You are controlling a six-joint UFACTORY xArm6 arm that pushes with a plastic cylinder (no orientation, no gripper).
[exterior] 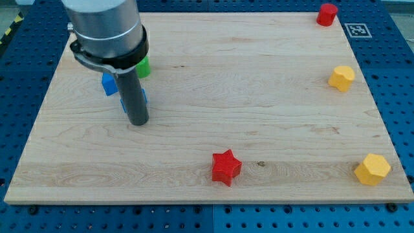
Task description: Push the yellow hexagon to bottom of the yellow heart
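The yellow hexagon lies near the board's bottom right corner. The yellow heart lies above it near the right edge, well apart from it. My tip rests on the board at the view's upper left, far from both yellow blocks. The arm's grey body hangs over the top left corner.
A red star lies at the bottom middle. A red cylinder-like block sits at the top right corner. A blue block and a green block lie just behind the rod, partly hidden; another bit of blue shows beside the rod. The wooden board sits on a blue pegboard.
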